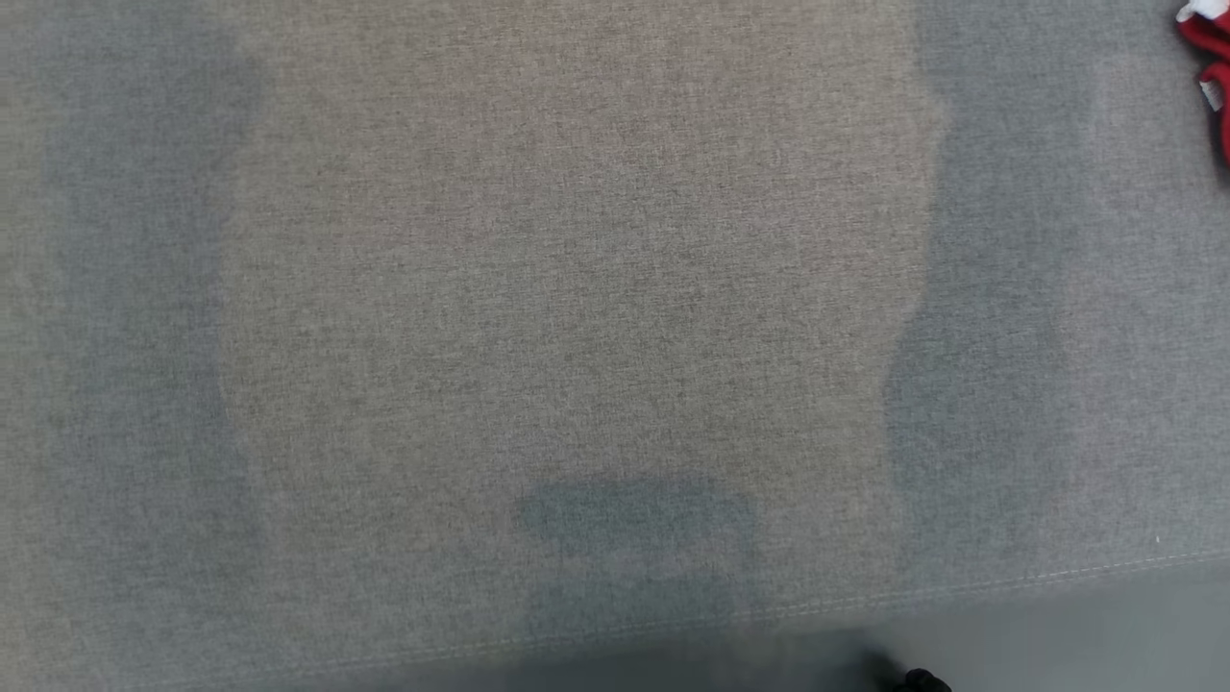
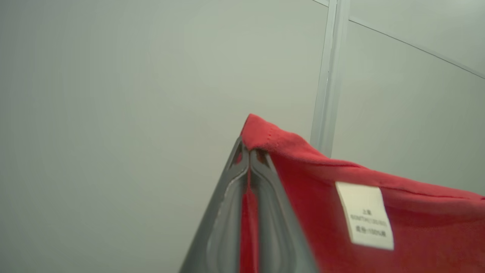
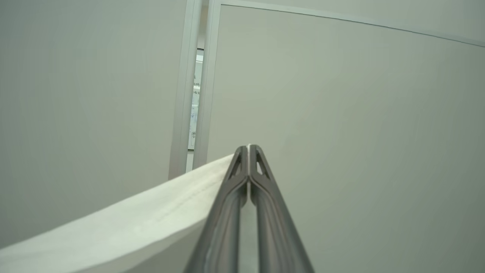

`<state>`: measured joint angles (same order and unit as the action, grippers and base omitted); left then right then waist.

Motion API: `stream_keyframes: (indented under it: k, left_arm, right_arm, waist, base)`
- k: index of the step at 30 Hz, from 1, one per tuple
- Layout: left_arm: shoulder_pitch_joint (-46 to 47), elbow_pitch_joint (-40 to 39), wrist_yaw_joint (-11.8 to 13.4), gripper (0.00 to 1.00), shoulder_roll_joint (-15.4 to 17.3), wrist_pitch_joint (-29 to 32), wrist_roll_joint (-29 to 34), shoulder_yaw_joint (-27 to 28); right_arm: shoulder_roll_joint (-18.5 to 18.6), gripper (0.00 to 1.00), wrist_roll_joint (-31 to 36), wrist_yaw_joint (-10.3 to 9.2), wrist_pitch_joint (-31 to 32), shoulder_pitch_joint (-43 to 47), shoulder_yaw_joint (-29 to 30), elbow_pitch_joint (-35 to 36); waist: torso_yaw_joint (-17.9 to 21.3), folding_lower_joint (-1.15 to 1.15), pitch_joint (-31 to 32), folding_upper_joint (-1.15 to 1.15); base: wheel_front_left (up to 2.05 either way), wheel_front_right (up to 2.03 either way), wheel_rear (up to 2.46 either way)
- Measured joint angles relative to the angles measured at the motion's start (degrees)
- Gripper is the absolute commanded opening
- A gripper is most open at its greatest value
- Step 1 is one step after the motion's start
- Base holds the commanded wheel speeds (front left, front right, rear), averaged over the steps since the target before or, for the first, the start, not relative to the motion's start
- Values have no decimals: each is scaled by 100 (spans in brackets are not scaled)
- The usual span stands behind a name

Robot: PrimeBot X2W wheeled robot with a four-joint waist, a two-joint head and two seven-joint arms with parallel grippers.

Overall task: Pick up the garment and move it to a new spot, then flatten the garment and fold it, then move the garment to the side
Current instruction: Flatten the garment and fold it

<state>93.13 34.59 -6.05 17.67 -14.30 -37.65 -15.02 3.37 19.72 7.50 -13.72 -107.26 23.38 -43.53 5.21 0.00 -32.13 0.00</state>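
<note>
Pick-up looks done: left gripper [image 2: 250, 155] clamped shut on the red garment [image 2: 322, 204], right gripper [image 3: 248, 148] pinching a white fabric edge [image 3: 125, 231] — both off the grey cloth surface [image 1: 577, 288]. Placing, flattening, folding remain.

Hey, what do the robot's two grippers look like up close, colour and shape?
They look alike. The left gripper and the right gripper each have two long, dark grey fingers that taper to narrow tips. Each finger has a small triangular cut-out near its tip and a raised rim running along its length. The surfaces look plain and matte.
</note>
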Motion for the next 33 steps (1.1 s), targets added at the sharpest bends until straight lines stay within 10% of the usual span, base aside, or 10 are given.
stream_keyframes:
  k: [14, 22, 33]
  left_arm:
    - [-1834, 154, -124, 0, 105, -48, -310, -493]
    - [-3562, -66, -127, 0, 160, 436, -872, -907]
    - [-5421, -591, 163, 0, 446, 1437, -1053, -1411]
  right_arm:
    - [123, 0, -232, 1, 208, 1044, -745, -1152]
    - [320, 0, -2102, 1, 1281, 2409, -1904, -1684]
    - [1362, 0, -4295, 0, 3486, 4754, -3439, 124]
  waist:
    - [-206, 0, -217, 0]
    - [-225, 0, 376, 0]
    - [-207, 0, 1389, 0]
  base:
    - [0, 0, 0]
    - [0, 0, 0]
    - [0, 0, 0]
